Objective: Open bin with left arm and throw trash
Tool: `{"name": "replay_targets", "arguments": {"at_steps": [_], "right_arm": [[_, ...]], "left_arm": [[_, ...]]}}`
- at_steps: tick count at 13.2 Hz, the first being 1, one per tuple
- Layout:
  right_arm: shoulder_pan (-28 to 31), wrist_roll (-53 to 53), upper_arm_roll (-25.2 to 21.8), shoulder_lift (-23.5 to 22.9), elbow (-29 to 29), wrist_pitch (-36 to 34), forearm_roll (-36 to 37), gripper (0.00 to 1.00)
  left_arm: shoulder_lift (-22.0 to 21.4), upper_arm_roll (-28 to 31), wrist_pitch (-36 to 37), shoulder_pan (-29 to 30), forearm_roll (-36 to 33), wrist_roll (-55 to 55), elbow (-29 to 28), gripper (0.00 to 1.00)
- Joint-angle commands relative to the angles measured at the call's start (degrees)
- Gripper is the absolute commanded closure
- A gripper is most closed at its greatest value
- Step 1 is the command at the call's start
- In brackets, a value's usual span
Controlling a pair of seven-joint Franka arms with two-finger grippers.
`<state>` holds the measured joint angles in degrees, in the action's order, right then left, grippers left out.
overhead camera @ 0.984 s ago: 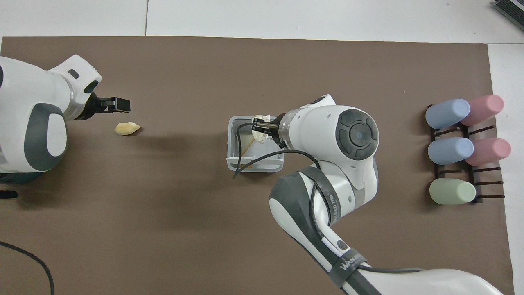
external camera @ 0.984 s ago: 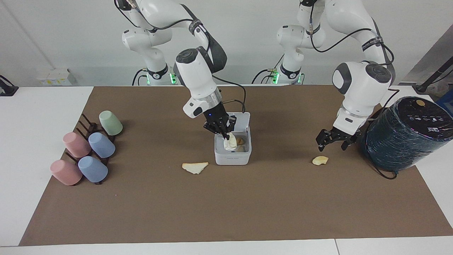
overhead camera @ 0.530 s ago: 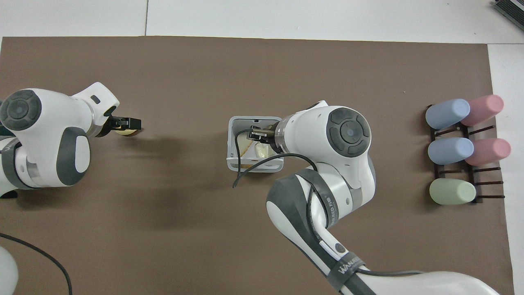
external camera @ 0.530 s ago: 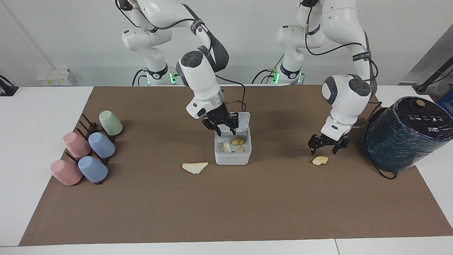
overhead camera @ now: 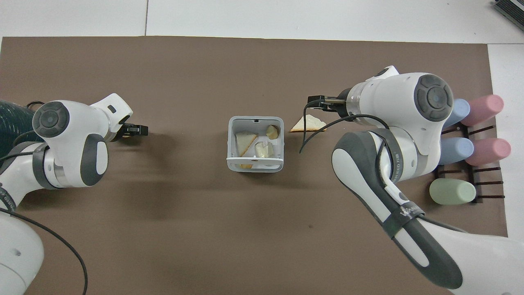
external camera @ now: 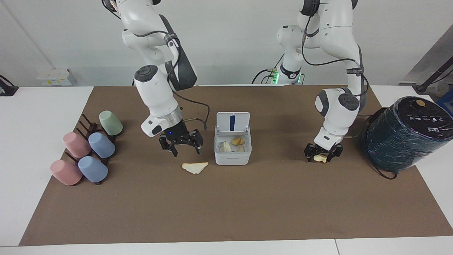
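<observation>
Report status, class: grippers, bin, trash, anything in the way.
Right gripper open, over mat beside tan scrap. Left gripper down around yellowish peel. Bin open, tissue wad inside. Nothing in the way.

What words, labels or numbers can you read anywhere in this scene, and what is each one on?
"WAN": white lettering on the black strap of the right arm; only this start can be read.
Front of the bin: a small grey label, too small to read.
Top of the dark teal cylinder: white marks, too small to read.
</observation>
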<state>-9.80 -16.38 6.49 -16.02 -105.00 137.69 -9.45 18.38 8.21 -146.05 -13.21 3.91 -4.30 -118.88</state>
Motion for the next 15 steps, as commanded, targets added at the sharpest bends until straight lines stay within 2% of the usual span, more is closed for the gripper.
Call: {"name": "replay_targets", "arguments": {"at_steps": [1, 5, 6, 8, 12, 14, 15], "right_arm": [[0.7, -4.1, 0.8, -0.1, -4.0, 2.3, 0.8, 0.00], [0.7, -27.7, 0.5, -3.5, -5.5, 8.7, 1.4, 0.00], [0.7, -33.2, 0.5, -4.3, -5.5, 8.9, 1.5, 0.00], [0.0, -45.1, 0.4, -5.9, -5.5, 9.1, 4.9, 0.00], [-1.2, -75.0, 0.4, -10.7, -3.9, 8.0, 24.2, 0.00], [-1.2, -79.6, 0.5, -11.0, -2.8, 6.1, 26.6, 0.01], [-1.2, -80.5, 0.6, -11.3, -2.1, 6.1, 26.2, 0.10]], "left_arm": [[-1.0, -0.1, -0.4, -0.2, -1.0, -0.4, -2.0, 0.61], [-0.8, 0.0, 6.5, -0.5, -1.0, -0.4, 2.1, 0.95], [-0.7, 0.0, 8.9, -0.5, -1.0, -0.2, 4.2, 0.98], [-0.7, 0.0, 15.1, -1.3, -1.0, 0.1, 9.5, 1.00], [-0.7, -0.3, 26.1, -4.0, -1.0, 6.0, 21.0, 1.00], [-0.7, -0.3, 28.9, -9.3, -0.9, 14.0, 24.2, 1.00], [-0.6, -0.4, 28.7, -11.9, -0.7, 17.6, 24.7, 1.00]]}}
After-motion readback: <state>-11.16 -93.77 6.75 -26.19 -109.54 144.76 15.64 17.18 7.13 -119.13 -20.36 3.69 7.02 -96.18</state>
